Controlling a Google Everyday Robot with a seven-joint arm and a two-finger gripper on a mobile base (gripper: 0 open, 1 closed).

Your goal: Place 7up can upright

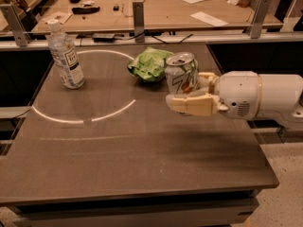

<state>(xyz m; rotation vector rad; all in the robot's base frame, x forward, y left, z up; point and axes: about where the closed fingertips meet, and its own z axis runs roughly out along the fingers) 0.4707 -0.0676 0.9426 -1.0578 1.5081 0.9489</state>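
A: Where's the 7up can?
B: Right of centre, nearly upright, pinched in the hand, near the green bag.
A: Risk?
B: Its base is hidden. Released above the bench, or nudged by withdrawing fingers, it may topple.

The cream gripper, over the right of the grey-brown table, clasps the silver 7up can (green lettering); the bag is bright green.

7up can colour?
7up can silver-white, green logo; camera view; gripper grips it near right table edge.
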